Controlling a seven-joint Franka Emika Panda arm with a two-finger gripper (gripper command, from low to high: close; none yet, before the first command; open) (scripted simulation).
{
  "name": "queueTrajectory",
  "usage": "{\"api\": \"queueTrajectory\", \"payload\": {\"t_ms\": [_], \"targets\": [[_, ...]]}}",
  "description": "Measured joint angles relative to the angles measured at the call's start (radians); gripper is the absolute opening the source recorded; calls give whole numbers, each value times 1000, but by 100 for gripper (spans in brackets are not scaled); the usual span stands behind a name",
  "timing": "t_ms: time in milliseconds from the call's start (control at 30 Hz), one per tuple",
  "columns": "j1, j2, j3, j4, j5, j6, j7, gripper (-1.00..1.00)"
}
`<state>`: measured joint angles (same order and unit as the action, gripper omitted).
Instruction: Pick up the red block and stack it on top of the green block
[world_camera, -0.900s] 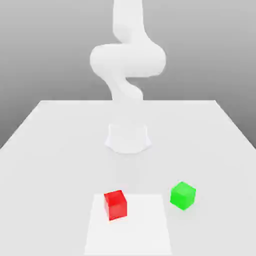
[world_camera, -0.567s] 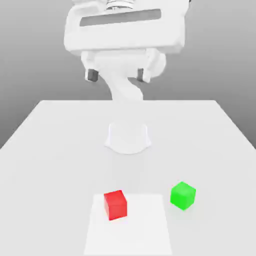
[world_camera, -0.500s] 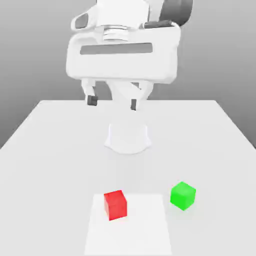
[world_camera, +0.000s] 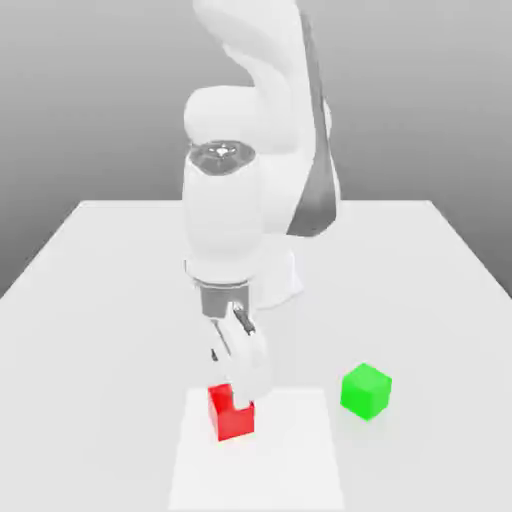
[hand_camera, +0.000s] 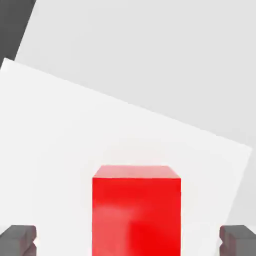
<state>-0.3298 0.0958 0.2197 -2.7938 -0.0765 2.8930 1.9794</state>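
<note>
The red block rests on a lighter white square patch near the table's front. My gripper has come down right over it, and one white finger overlaps the block's upper edge in the exterior view. In the hand view the red block sits between the two dark fingertips, with a wide gap on each side, so the gripper is open and touches nothing. The green block stands apart, to the exterior view's right of the red one.
The white table carries the arm's round base behind the blocks. The arm's bulky links rise above the base in the middle of the exterior view. The lighter patch lies under the red block.
The hand has dropped from high above the table down to the red block and now straddles it. Neither block has moved.
</note>
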Motion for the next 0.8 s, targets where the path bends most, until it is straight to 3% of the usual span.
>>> {"api": "queueTrajectory", "payload": {"t_ms": [133, 167, 400, 733, 800], "targets": [[61, 110, -82, 15, -89, 91, 65, 0], [81, 133, -105, 18, -101, 110, 73, -100], [86, 136, -110, 18, -104, 115, 75, -100], [47, -107, -20, -20, 81, -87, -68, -100], [103, -138, 14, -27, 99, -111, -110, -100]]}}
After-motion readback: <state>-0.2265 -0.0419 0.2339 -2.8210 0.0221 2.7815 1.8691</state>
